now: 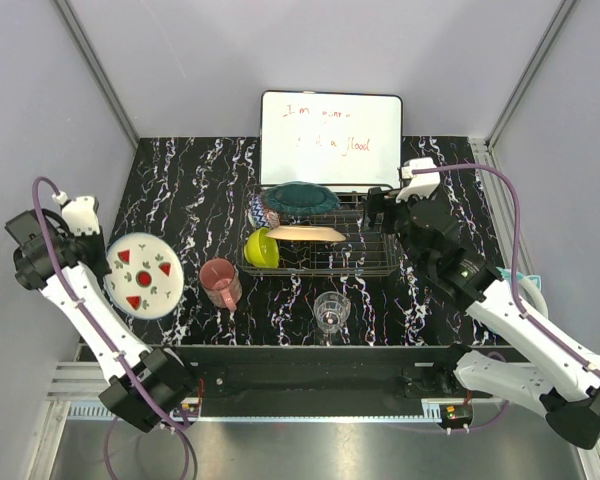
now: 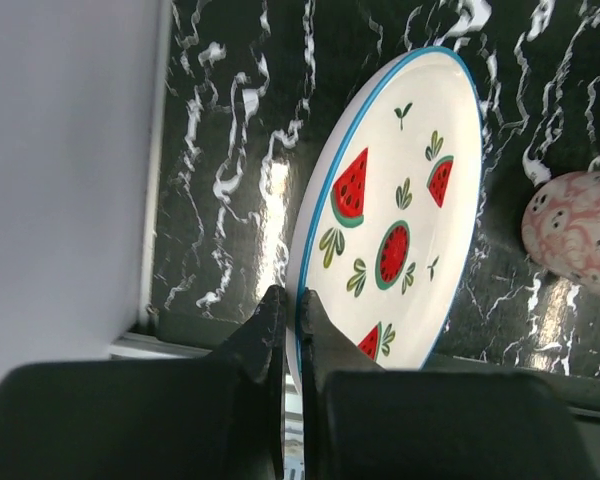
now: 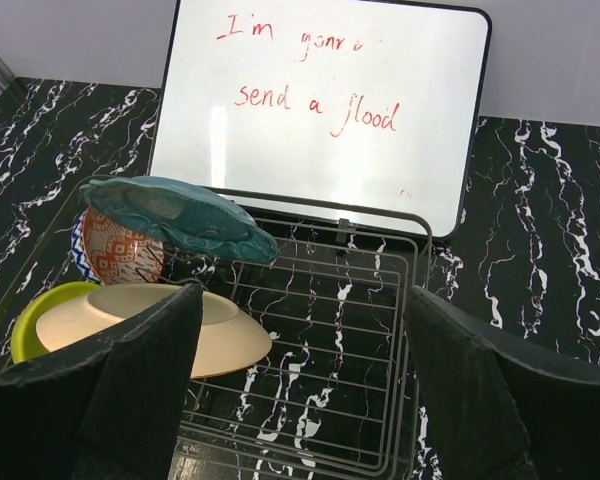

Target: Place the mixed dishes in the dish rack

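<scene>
The left gripper (image 2: 290, 310) is pinching the blue rim of the white plate with red slices (image 2: 400, 220). It holds the plate on a tilt at the left of the top view, well apart from the dish rack (image 1: 375, 262) in the middle. To carry it well, I'd lift it over the pink mug (image 1: 220, 282) and aim for the bare wires on the rack's right, since the peach plate (image 3: 170, 330) and teal plate (image 3: 180, 215) crowd its left. The right gripper (image 3: 300, 310) hangs spread and empty above that bare part, so it should give way.
</scene>
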Motion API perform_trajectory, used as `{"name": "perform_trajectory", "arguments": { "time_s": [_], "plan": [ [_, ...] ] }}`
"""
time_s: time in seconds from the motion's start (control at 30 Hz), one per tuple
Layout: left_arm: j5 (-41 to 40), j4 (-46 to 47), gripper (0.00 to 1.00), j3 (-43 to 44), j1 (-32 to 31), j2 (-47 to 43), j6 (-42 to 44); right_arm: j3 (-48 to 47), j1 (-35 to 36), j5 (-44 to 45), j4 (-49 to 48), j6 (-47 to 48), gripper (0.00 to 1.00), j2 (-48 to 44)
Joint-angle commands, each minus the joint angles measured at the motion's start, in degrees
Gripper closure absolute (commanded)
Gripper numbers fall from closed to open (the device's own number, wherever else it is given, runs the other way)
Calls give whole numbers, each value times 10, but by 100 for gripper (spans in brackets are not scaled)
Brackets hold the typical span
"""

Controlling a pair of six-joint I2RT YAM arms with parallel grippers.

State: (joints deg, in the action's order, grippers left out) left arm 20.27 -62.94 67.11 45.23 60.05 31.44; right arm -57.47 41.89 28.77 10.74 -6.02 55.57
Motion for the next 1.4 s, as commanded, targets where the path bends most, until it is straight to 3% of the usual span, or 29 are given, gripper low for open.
{"name": "perform_trajectory", "arguments": {
  "time_s": [0.0,0.2,0.4,0.7,0.87,1.1,1.37],
  "plan": [
    [19,1,100,98,-23,-21,-41,4,-3,-16,-23,-13,11,-17],
    [14,-34,100,157,-62,-29,-57,8,-3,-19,-24,-9,11,-30],
    [-13,-69,100,235,-152,-28,-86,8,-2,-21,-26,-12,11,-33],
    [-43,-148,100,449,-271,59,-156,11,-3,-11,-25,-5,11,-50],
    [-102,-164,100,492,-407,87,-195,16,-3,-1,-21,-5,11,-58],
    [-255,-162,100,511,-677,138,-227,17,-3,12,-12,2,11,-67],
    [-331,-157,100,555,-808,210,-183,19,-4,33,2,3,11,-79]
  ]
}}
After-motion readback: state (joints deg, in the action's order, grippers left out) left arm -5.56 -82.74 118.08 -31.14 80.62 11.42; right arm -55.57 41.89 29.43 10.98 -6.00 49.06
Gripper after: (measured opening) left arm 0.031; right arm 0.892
